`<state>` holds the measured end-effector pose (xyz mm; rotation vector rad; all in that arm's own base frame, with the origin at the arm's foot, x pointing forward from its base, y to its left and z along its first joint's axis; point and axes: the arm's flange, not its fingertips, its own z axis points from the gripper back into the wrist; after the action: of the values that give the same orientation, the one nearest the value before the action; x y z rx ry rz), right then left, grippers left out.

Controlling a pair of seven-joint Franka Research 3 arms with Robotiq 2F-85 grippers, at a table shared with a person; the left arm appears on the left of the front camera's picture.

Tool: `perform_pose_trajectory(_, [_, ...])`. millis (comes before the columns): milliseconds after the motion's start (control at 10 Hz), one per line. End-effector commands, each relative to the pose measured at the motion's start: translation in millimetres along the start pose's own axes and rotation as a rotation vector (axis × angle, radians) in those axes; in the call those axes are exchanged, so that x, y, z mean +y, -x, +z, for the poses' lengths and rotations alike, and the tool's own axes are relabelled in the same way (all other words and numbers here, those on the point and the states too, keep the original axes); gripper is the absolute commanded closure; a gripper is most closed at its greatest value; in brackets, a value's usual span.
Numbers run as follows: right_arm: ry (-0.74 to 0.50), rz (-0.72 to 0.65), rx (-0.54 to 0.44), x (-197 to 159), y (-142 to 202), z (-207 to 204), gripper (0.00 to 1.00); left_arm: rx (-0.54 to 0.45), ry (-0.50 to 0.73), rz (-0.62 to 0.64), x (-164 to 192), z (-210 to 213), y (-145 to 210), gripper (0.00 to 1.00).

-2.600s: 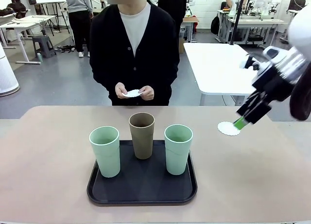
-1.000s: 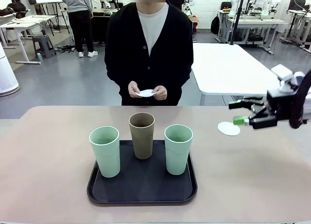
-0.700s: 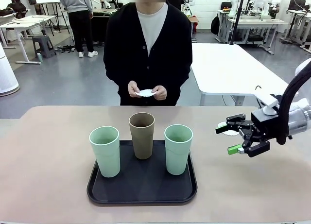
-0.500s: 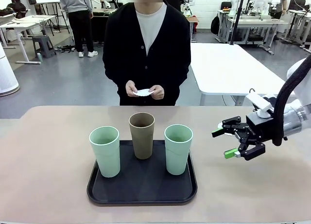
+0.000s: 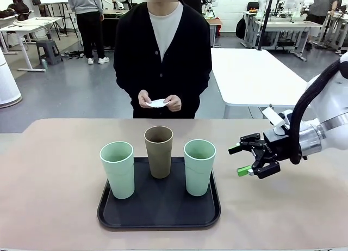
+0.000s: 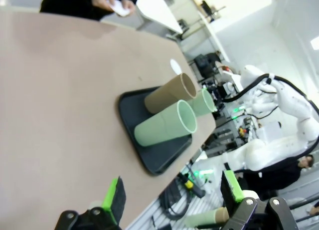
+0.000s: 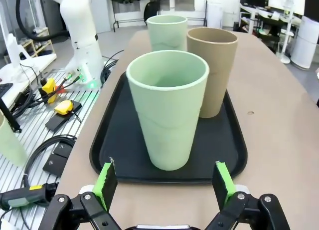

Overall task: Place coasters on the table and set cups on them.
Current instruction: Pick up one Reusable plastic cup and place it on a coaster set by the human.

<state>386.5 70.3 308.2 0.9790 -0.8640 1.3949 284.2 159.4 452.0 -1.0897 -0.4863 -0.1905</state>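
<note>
Now the right gripper (image 5: 240,160) hangs with jaws spread wide near the closest mint cup (image 5: 199,166), which stands on the black tray (image 5: 157,210) just beside the brown cup (image 5: 159,151). If the gripper comes in off-centre, a finger could clip the tall cup and tip it into its neighbour — or the taper could let it slip. Since a second ago the gripper has left the coaster (image 6: 175,66) lying on the worktop (image 5: 54,196) and swung toward the tray; the cups have not moved.
</note>
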Motion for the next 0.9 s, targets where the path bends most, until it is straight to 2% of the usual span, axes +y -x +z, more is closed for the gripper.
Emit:
perform_pose_trajectory(0, [0.025, 0.005, -0.020, -13.3, 0.1, -9.8, 0.00, -0.004, 0.006, -0.010, 0.6, 1.7, -0.1, 0.00])
perform_pose_trajectory(500, [0.007, -0.004, 0.012, -21.1, 0.4, -17.5, 0.00, -0.004, 0.006, -0.010, 0.6, 1.7, -0.1, 0.00])
perform_pose_trajectory(800, [-0.004, -0.004, -0.003, -16.5, 0.0, -10.1, 0.00, -0.004, 0.006, -0.010, 0.6, 1.7, -0.1, 0.00])
